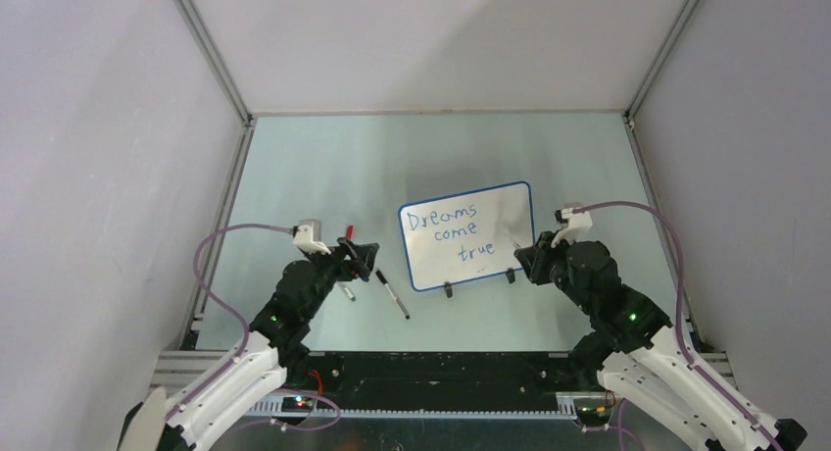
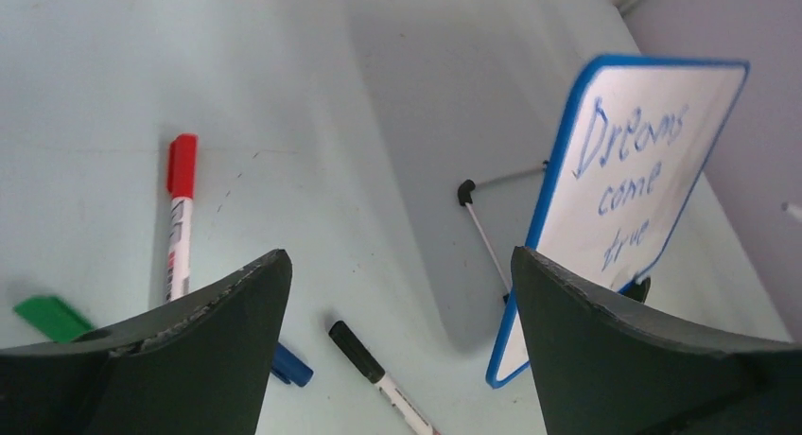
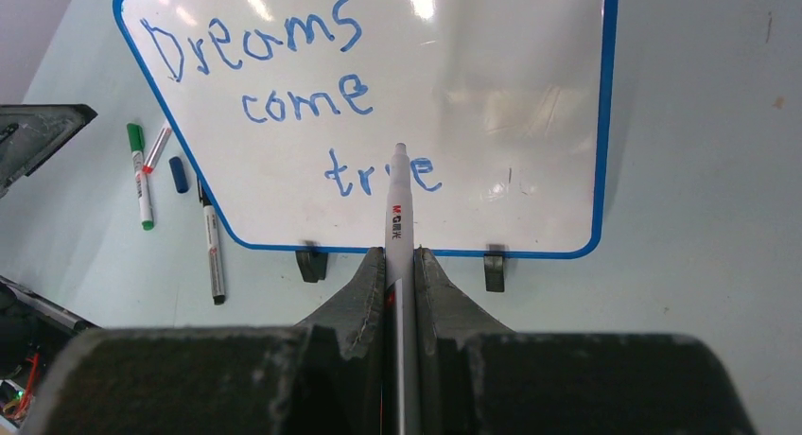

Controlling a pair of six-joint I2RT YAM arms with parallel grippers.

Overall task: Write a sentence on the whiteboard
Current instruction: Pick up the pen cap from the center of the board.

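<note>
The whiteboard (image 1: pixel 505 216) stands tilted on two black clip feet at mid-table, blue-rimmed. It also shows in the right wrist view (image 3: pixel 511 85) and in the left wrist view (image 2: pixel 662 217). The sentence (image 1: pixel 446 230) "Dreams come true" is on it in blue, in three lines (image 3: pixel 303 99). My right gripper (image 1: pixel 529 255) is at the board's near right edge, shut on a white marker (image 3: pixel 397 208). The marker's tip points at the word "true"; I cannot tell whether it touches. My left gripper (image 1: pixel 365 255) is open and empty, left of the board (image 2: pixel 402 265).
Loose on the table left of the board lie a black-capped marker (image 1: pixel 392 294), a red-capped marker (image 2: pixel 180 203), a green-capped marker (image 3: pixel 140 175) and a blue cap (image 2: pixel 288 364). Grey walls close in the table on three sides.
</note>
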